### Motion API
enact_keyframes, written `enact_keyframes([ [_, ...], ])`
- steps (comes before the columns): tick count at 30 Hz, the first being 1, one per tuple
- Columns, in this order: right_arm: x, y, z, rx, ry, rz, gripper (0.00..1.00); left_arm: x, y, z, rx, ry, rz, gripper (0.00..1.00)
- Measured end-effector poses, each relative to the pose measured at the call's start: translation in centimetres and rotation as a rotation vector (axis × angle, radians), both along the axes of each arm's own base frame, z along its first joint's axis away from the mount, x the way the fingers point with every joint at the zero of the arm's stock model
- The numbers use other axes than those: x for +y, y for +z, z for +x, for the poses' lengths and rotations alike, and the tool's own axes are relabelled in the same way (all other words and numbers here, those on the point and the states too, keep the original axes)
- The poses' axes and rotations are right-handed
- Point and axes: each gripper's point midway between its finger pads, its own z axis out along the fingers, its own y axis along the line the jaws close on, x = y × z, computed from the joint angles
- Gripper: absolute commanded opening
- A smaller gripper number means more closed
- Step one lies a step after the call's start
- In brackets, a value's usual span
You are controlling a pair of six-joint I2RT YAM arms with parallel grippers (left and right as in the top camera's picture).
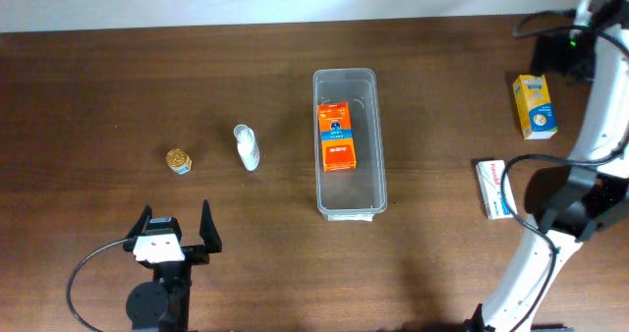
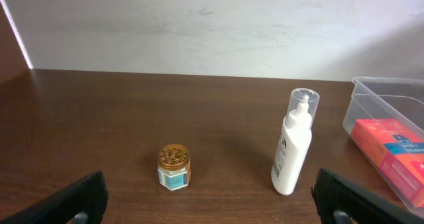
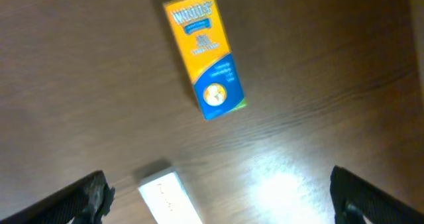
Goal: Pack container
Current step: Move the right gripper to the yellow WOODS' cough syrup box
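The container [image 1: 350,190] sits mid-desk, open side up. Its long axis runs from the robot's side toward the far wall, with its short ends facing near and far. One orange box [image 1: 336,136] already lies flat inside, lined up with that axis in the middle-to-far part. The near end of the floor is bare.

Four things are not yet packed. To the left of the container are a white bottle [image 1: 247,147] close by and a small gold-lidded jar [image 1: 178,160] farther out. Well to its right are a yellow box [image 1: 534,106] and a white box [image 1: 494,188].

The left tool [image 1: 177,214] is spread and holds nothing. It sits left of the container and nearer the robot, facing the jar and bottle. The right tool [image 3: 217,177] is also spread and empty, looking down on the yellow box with the white box at the edge of its view.

Packing looks to be at an early stage, between picks. The next move is probably a grasp of the yellow box. That calls for lowering the right tool, closing across the box's narrow width, and turning it to lie along the container's length in the free near end.
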Motion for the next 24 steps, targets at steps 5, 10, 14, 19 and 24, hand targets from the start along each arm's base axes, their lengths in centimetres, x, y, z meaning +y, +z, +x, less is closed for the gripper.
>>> enact_keyframes([
  [5, -2.4, -4.3, -0.1, 0.057, 0.056, 0.019, 0.98, 0.0, 0.0, 0.0, 0.0, 0.0, 0.0, 0.99],
  [10, -2.6, -7.0, 0.7, 0.077, 0.16, 0.016, 0.98, 0.0, 0.0, 0.0, 0.0, 0.0, 0.0, 0.99],
  [14, -2.8, -8.3, 2.0, 0.054, 0.248, -0.007, 0.98, 0.0, 0.0, 0.0, 0.0, 0.0, 0.0, 0.99],
  [19, -3.0, -9.7, 2.9, 0.03, 0.305, -0.015, 0.98, 0.0, 0.0, 0.0, 0.0, 0.0, 0.0, 0.99],
  [24, -2.9, -9.6, 3.7, -0.027, 0.33, 0.019, 0.98, 0.0, 0.0, 0.0, 0.0, 0.0, 0.0, 1.0],
])
